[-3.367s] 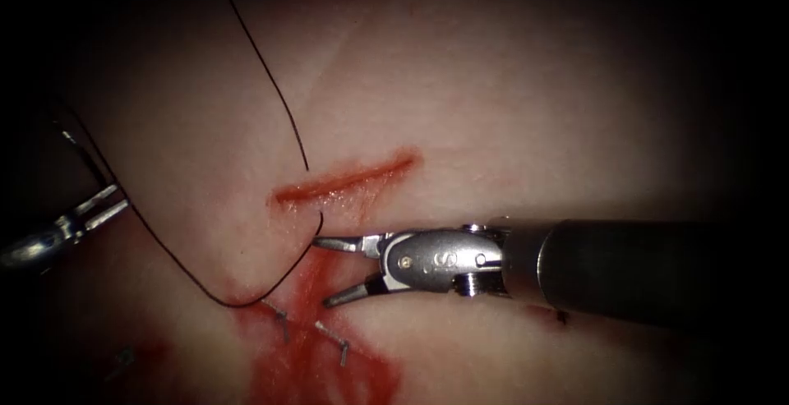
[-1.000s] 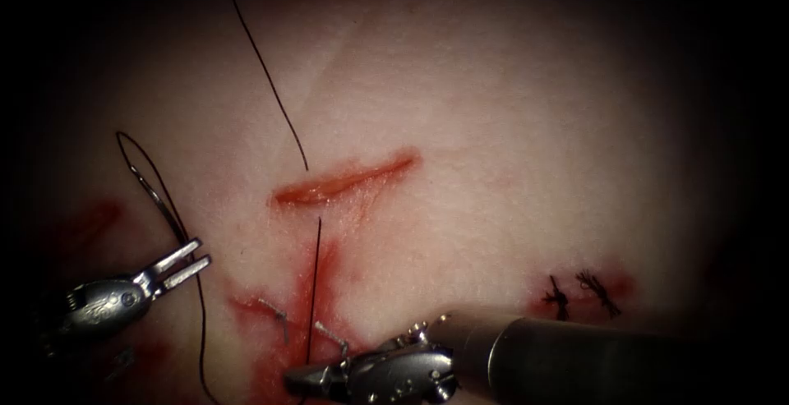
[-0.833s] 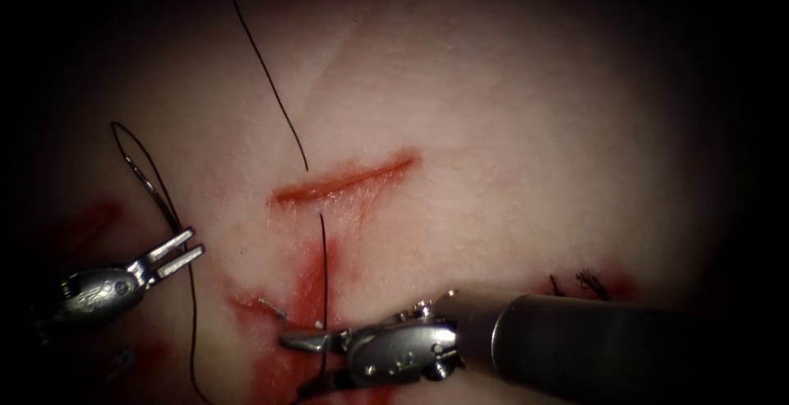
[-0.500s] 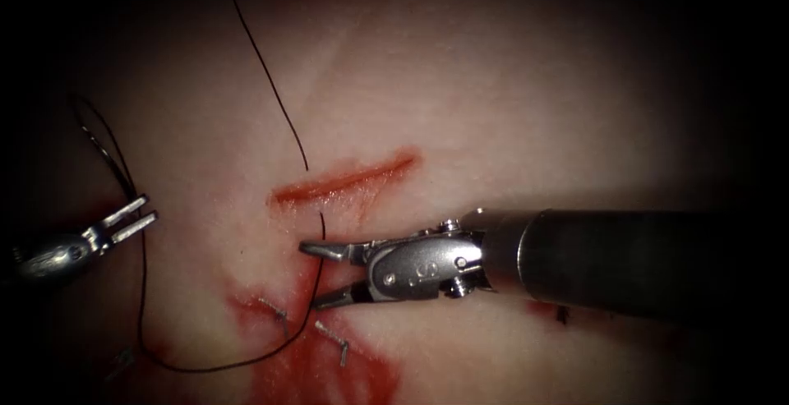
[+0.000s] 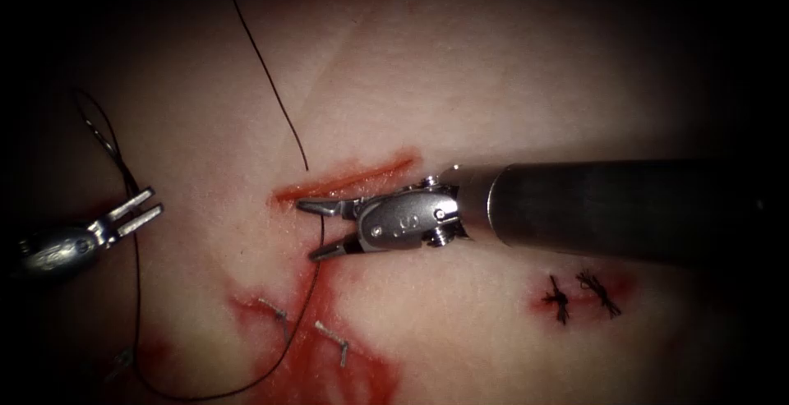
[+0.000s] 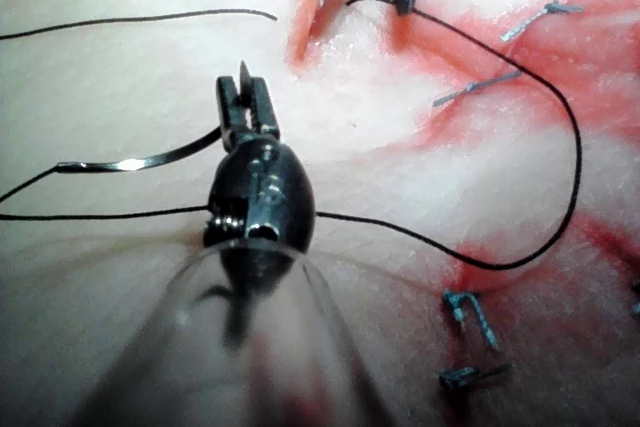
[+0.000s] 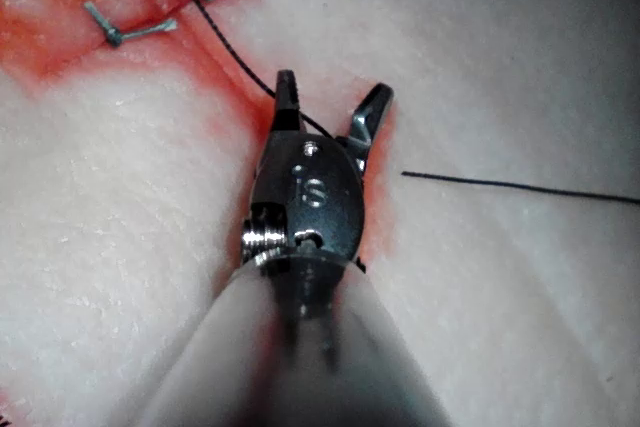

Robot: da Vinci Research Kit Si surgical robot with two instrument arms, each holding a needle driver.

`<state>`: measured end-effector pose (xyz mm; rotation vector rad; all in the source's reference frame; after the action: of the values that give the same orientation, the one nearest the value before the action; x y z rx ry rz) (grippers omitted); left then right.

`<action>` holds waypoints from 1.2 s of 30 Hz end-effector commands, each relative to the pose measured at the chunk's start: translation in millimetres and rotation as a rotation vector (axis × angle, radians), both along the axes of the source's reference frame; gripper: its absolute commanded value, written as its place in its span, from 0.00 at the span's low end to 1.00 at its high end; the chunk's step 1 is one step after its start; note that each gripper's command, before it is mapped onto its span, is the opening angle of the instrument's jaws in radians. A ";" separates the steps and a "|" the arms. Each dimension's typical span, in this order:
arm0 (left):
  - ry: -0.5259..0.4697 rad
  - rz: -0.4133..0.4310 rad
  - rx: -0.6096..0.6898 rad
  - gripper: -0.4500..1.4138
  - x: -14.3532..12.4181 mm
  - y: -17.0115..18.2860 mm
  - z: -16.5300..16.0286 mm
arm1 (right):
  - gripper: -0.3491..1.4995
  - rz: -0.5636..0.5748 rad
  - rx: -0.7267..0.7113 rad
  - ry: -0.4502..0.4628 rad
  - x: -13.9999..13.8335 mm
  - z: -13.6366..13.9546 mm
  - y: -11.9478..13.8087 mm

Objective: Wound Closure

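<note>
Where the right end effector (image 5: 306,230) sat: at the left end of the red slit-like cut (image 5: 353,177), its two steel jaws spread wide and gripping nothing.
Between those jaws: the thin black thread (image 5: 318,278) passed through the gap where it left the pale pink tissue (image 5: 509,85) just below the cut; the right wrist view showed it running beside one jaw of this end effector (image 7: 332,85).
Left end effector (image 5: 154,201): well left of the cut, jaws closed on the curved silver needle (image 5: 107,138) near one end of its curve; which end could not be told.
Needle: wholly out of the tissue, arching away from the left end effector (image 6: 250,82).
Thread path: from the needle past the left tool, then up to the cut.
Second strand (image 5: 263,60): lay above the cut, ending just above its left end.
Red fluid (image 5: 329,364): pooled below the cut around two small blue-grey knotted stitches.
Black knotted stitches (image 5: 579,294): right of the cut, beneath the right shaft.
</note>
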<state>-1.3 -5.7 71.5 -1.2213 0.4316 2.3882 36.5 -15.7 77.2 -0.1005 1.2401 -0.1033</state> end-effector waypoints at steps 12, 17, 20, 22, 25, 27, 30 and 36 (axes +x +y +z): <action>-0.001 0.003 -0.004 0.00 -0.3 -0.1 1.0 | 0.88 -0.016 -0.010 0.000 -2.8 1.3 1.5; -0.005 0.005 -0.005 0.00 -0.5 -0.2 1.0 | 0.86 -0.020 -0.027 -0.006 -2.5 2.0 0.9; -0.004 0.005 -0.005 0.00 -0.5 -0.3 1.1 | 0.86 -0.022 -0.030 -0.014 -2.5 2.5 1.0; -0.006 0.007 -0.005 0.00 -0.5 -0.4 1.1 | 0.86 -0.023 -0.037 -0.016 -2.4 3.0 0.7; -0.006 0.007 -0.005 0.00 -0.5 -0.4 1.0 | 0.84 -0.023 -0.048 -0.021 -2.0 3.8 -0.1; -0.006 0.007 -0.005 0.00 -0.5 -0.4 1.0 | 0.84 -0.022 -0.053 -0.023 -1.7 4.1 -0.4; -0.006 0.006 -0.005 0.00 -0.5 -0.4 1.0 | 0.84 -0.020 -0.058 -0.023 -1.1 4.3 -0.8; -0.006 0.006 -0.005 0.00 -0.5 -0.5 1.0 | 0.76 -0.025 -0.048 -0.008 -0.4 3.7 -0.9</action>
<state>-1.3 -6.3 71.8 -1.2319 0.4337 2.3895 35.4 -16.2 80.6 -0.1287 1.2305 -0.1551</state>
